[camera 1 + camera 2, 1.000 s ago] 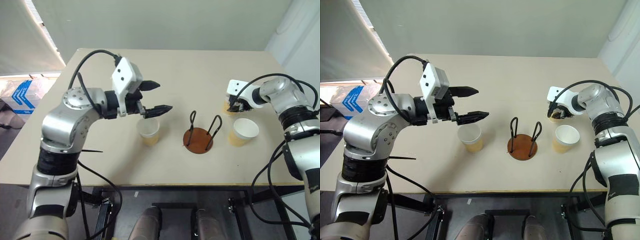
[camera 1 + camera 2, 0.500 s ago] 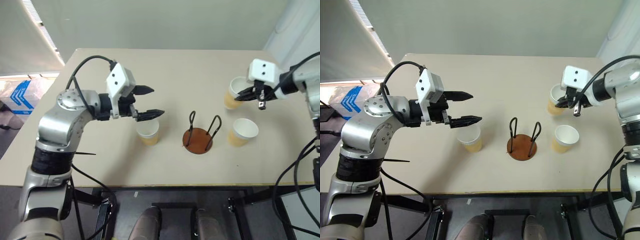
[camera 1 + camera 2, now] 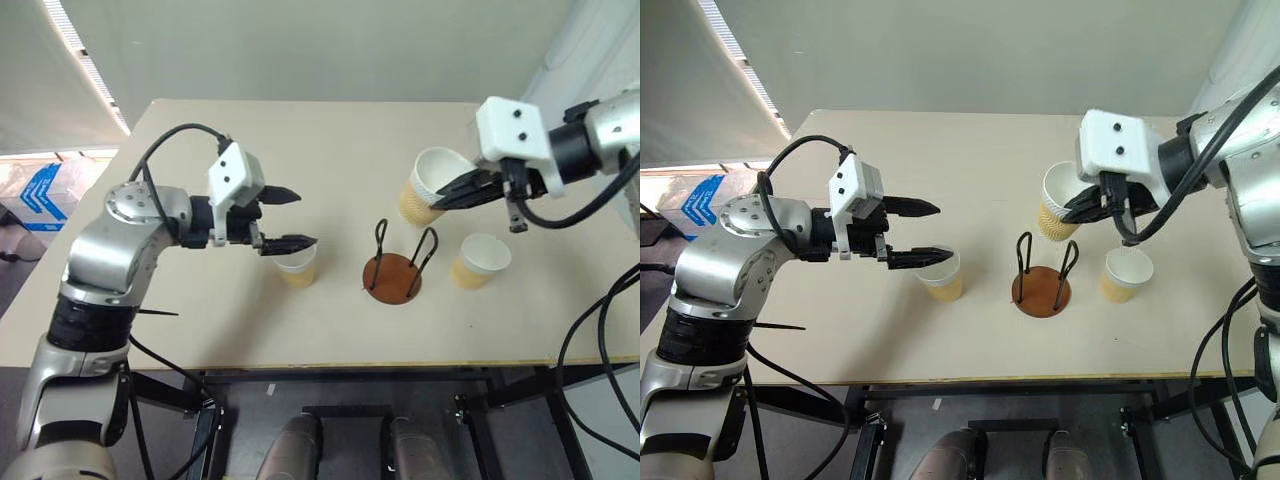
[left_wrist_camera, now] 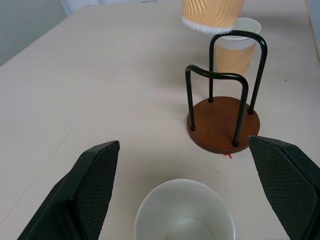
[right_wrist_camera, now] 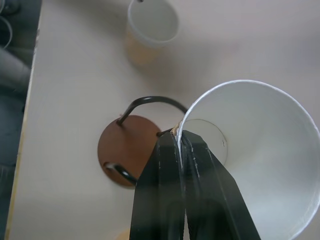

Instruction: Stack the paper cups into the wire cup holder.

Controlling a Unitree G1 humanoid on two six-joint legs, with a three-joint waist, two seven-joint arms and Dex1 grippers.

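Observation:
My right gripper [image 3: 441, 200] is shut on the rim of one paper cup [image 3: 428, 184], held tilted in the air just behind the wire cup holder [image 3: 392, 276]. In the right wrist view its fingers [image 5: 172, 165] pinch the cup wall [image 5: 260, 150] above the brown base [image 5: 122, 150]. A second paper cup [image 3: 478, 260] stands on the table right of the holder. The third paper cup [image 3: 297, 266] stands left of it, and my left gripper [image 3: 304, 218] hovers open over its rim; the left wrist view shows this cup [image 4: 184, 212] between the spread fingers.
The beige table [image 3: 220, 320] has its front edge close to the cups. A blue box [image 3: 44, 190] lies on the floor off the left side. Cables hang from both arms.
The right gripper closed on the far right cup, lifted it off the table and carried it left toward the holder. The left gripper drifted slightly left and down, still open.

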